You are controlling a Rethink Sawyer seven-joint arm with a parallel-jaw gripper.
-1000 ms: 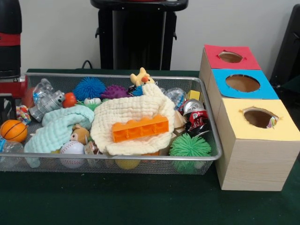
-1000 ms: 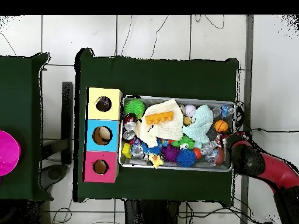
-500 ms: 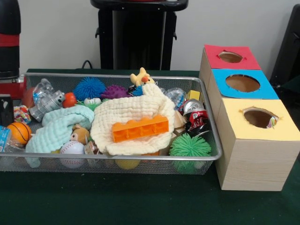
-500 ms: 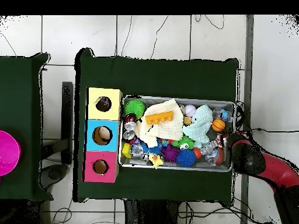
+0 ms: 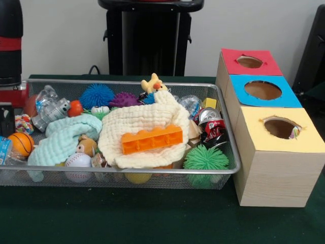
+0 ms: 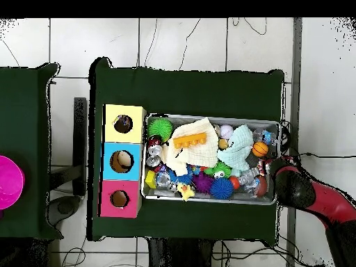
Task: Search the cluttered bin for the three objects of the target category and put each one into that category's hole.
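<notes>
A: Where's the arm (image 5: pixel 10 51)?
B: At the left edge of the front frame, beside the bin (image 5: pixel 231 152). I cannot tell the grip's state.
A: And the targets?
B: Unclear which category. A basketball (image 5: pixel 20 143) sits lower left; 3 holes wait in the box (image 5: pixel 274 168) at right.
A: Risk?
B: The cream cloth (image 5: pixel 137 124) under the orange brick (image 5: pixel 151 139) may hide items, or snag and drag clutter out

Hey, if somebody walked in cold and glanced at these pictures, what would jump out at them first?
Probably the orange toy brick lying on the cream cloth in the middle of the wire mesh bin, with toys heaped all around it. Next, the wooden box beside the bin, its three holes framed in red, blue and yellow. The red and black robot arm waits at the bin's opposite end, by the small basketball.
</notes>
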